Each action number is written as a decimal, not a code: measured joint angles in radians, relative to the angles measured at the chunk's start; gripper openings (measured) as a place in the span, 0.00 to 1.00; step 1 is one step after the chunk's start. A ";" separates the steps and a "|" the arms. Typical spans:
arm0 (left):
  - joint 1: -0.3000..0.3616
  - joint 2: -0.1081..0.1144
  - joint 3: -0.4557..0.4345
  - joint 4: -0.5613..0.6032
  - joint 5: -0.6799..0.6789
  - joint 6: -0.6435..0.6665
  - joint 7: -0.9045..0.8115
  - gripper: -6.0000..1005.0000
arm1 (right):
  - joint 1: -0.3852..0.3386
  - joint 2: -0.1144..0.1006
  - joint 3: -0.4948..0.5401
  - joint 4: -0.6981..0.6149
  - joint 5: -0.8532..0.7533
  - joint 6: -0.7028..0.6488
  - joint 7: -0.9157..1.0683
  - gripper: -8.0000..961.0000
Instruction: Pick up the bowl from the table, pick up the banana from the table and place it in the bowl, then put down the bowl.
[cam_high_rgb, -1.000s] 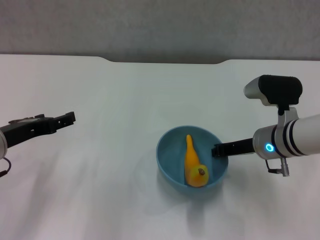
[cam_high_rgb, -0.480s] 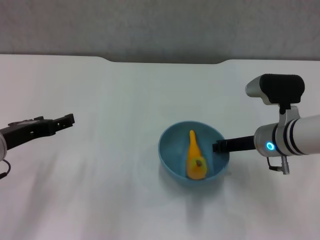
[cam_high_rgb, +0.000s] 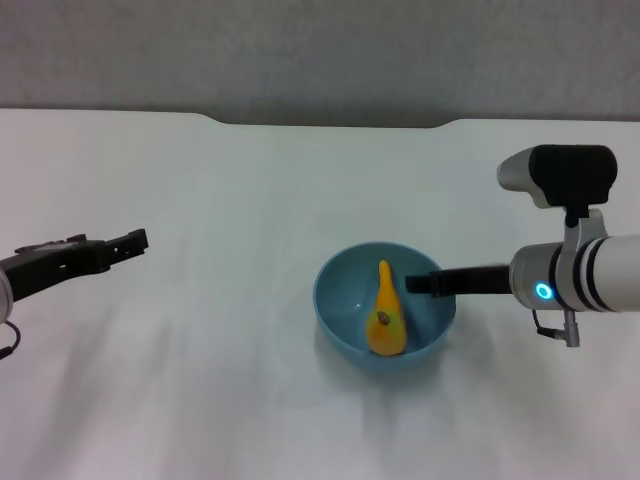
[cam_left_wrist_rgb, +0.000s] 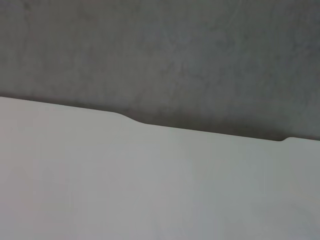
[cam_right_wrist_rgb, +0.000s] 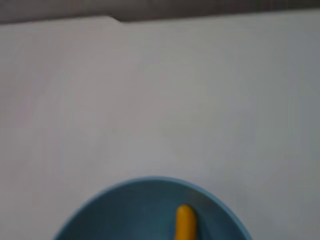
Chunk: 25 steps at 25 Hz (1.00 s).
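No brand, label or writing is showing anywhere; the only mark is a blue ring light glowing on the right arm's wrist.

The banana (cam_high_rgb: 386, 315) is lying inside the bowl (cam_high_rgb: 340, 322), w/ its long axis running near-vertical in the head view: thin end pointing up-frame toward the worktop's (cam_high_rgb: 250, 200) far edge, a separate round yellow fruit w/ a dark stem sitting low-frame, over its lower end. The bowl is sitting lower centre of the head view, slightly right of middle. In the right wrist view only the bowl's rim (cam_right_wrist_rgb: 125, 192) and the banana's thin end (cam_right_wrist_rgb: 185, 220) are peeking in at the bottom edge.

The right gripper (cam_high_rgb: 420, 283) is reaching in from the right side of the frame, its dark jaws lying at the bowl's right rim, tip over the inside. They're not pinching the rim; can't tell whether they're parted.

The left gripper (cam_high_rgb: 128, 241) is hanging at the left-centre of the head view, well apart from the bowl, holding nothing; can't tell its jaws' gap either.

The left wrist view is showing only bare worktop (cam_left_wrist_rgb: 150, 190) and a grey wall (cam_left_wrist_rgb: 160, 55).
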 joint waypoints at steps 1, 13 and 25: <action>0.002 0.000 0.000 0.000 0.000 0.000 0.000 0.90 | -0.021 0.000 -0.003 0.037 -0.002 0.000 -0.007 0.44; 0.060 -0.001 -0.005 0.005 -0.101 0.078 0.137 0.90 | -0.457 -0.003 0.005 0.491 0.005 -0.244 -0.233 0.87; 0.065 -0.009 0.140 0.200 -0.765 0.313 1.017 0.90 | -0.454 -0.005 -0.268 0.348 0.015 -0.704 -0.255 0.93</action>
